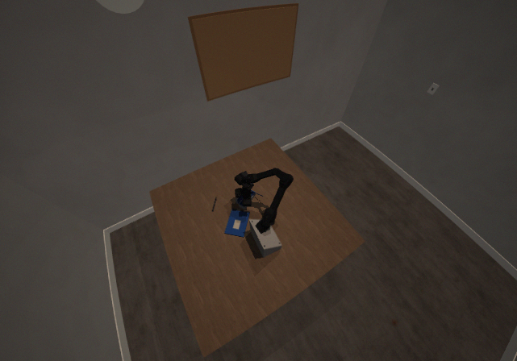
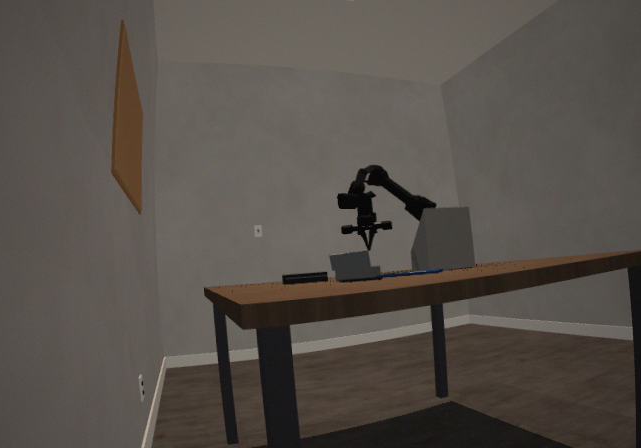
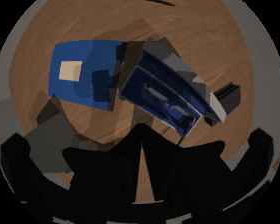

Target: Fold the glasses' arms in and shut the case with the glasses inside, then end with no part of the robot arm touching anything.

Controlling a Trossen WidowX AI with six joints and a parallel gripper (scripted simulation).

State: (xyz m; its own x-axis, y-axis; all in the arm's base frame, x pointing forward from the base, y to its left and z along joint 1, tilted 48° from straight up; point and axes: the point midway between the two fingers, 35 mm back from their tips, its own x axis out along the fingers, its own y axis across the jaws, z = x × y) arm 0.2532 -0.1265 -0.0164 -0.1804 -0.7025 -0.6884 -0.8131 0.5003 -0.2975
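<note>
The glasses case (image 3: 171, 90) lies open on the table, grey outside with a blue lining; the side view shows its lid (image 2: 351, 261) standing up. Dark shapes inside the lining look like the glasses, but I cannot tell how their arms lie. My gripper (image 3: 140, 127) is shut and empty, pointing down. It hangs a little above the case in the side view (image 2: 367, 244), touching nothing that I can see. From above, the gripper (image 1: 241, 206) hides most of the case.
A blue notebook (image 3: 80, 72) with a white label lies beside the case, toward my grey base block (image 1: 264, 242). A thin dark pen (image 1: 214, 204) lies apart on the far side. The wooden table top (image 1: 241, 238) extends widely around.
</note>
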